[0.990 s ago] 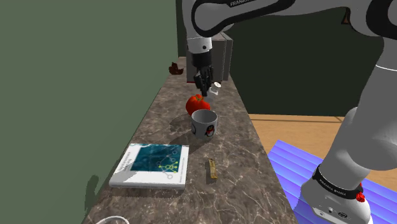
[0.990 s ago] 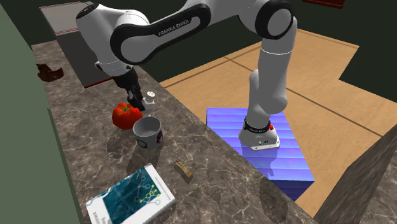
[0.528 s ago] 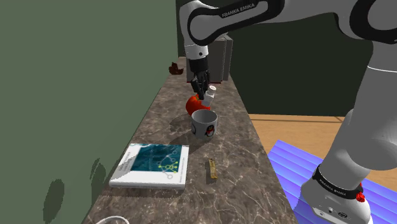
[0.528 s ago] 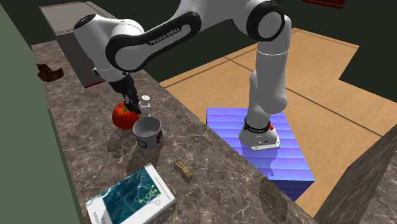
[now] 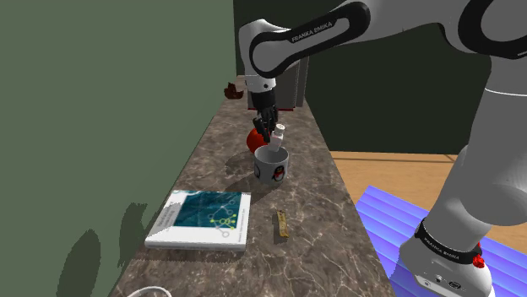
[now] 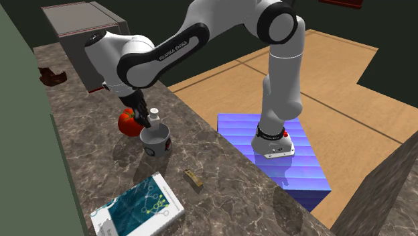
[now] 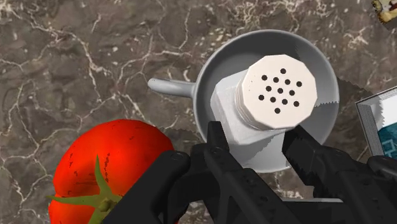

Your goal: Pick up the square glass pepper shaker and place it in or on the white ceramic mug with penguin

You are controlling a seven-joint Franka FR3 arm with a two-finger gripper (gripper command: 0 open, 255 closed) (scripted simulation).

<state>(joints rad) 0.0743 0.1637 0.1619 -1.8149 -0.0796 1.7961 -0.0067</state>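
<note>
1. Since a second ago the arm has shifted a little way from just beyond the tomato toward the mug, carrying the black two-finger gripper down and over; it now hangs above the mug rather than beyond the tomato.
2. Both fingers are clenched on the small square pale-bodied pepper shaker, one on each flat side of its body, below the perforated whitish cap.
3. That shaker is off the dark veined marble countertop, in the air just above the white mug with a penguin figure on its side.
4. Seen along the gripper, the shaker's cap sits inside the circle of the mug's rim, a little toward the side away from the handle. Its long axis runs roughly along the gripper's own line, cap toward the hand and base toward the mug's floor. From the shoulder view it leans somewhat rather than hanging plumb.
5. My judgement: the carry is nearly done and what remains is a short drop and a release. Lowering first looks safer, because the lean could let the base catch the rim.
6. A red tomato with a green stalk lies just beside the mug. A white-edged book with a teal cover rests well apart from both.
</note>
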